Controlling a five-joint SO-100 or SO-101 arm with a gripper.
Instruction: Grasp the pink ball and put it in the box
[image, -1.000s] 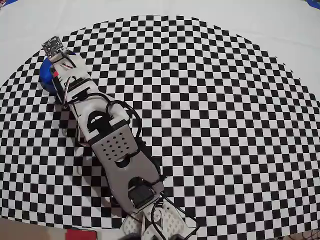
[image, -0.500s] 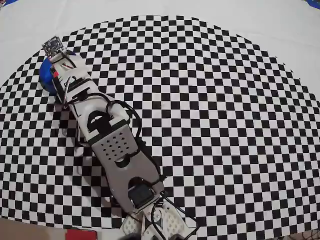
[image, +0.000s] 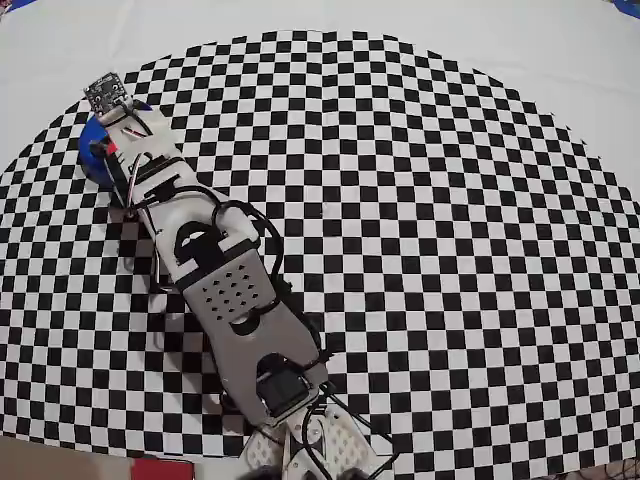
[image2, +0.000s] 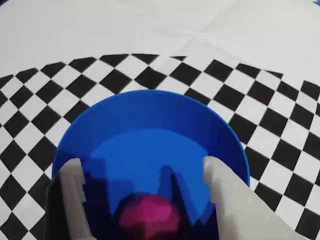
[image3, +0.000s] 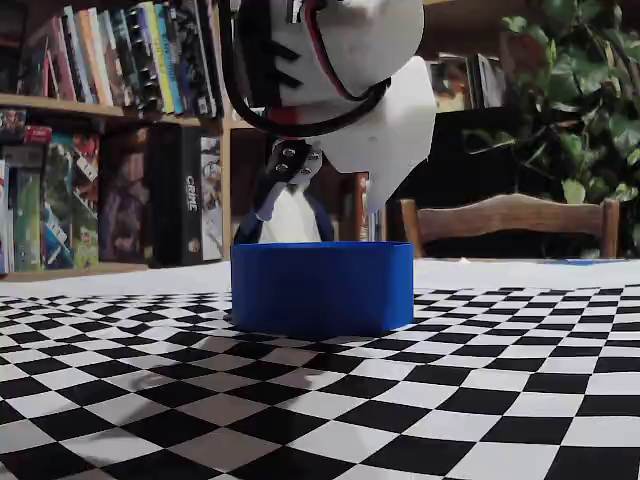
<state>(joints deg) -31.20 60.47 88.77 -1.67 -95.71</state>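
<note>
In the overhead view the arm's wrist covers most of the box, leaving only a blue sliver at its left, and hides the pink ball and the gripper's fingertips altogether. In the wrist view the pink ball lies between the two fingers in dim blue shade, its lower part cut off by the bottom edge along with the near rim of the box. In the fixed view the wall of the box hides the ball and the gripper's tips dipping behind it, and the arm runs off the top edge.
</note>
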